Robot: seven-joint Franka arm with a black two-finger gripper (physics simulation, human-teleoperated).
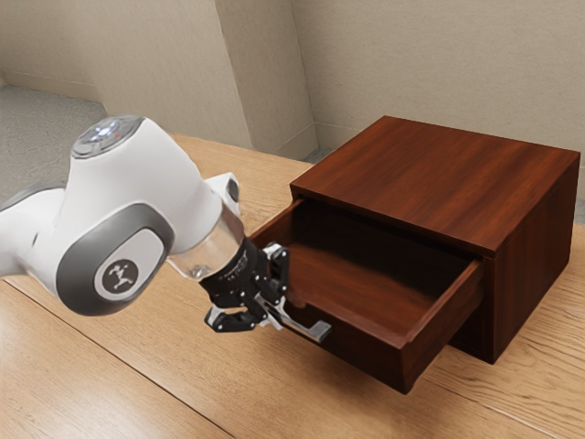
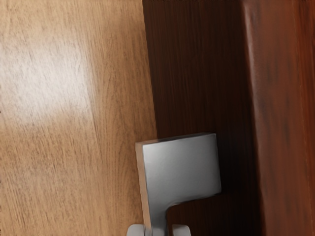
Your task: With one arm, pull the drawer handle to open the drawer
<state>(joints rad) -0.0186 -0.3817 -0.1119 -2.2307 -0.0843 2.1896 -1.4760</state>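
Exterior view: hand (image 1: pixel 265 311) clamped on metal handle (image 1: pixel 308 326); drawer (image 1: pixel 366 283) stands well out of cabinet (image 1: pixel 439 174), on wooden table (image 1: pixel 137 393).

We logged the dark-wood drawer (image 1: pixel 366 291) pulled well out of its cabinet (image 1: pixel 439 178) near the table's (image 1: pixel 137 384) far edge; grey metal handle (image 1: pixel 309 326) on its front.

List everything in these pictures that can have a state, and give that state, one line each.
drawer: open, drawn well out of the cabinet.
handle: clamped between the jaws.
gripper: jaws shut on the handle.
cabinet: upright on the table.
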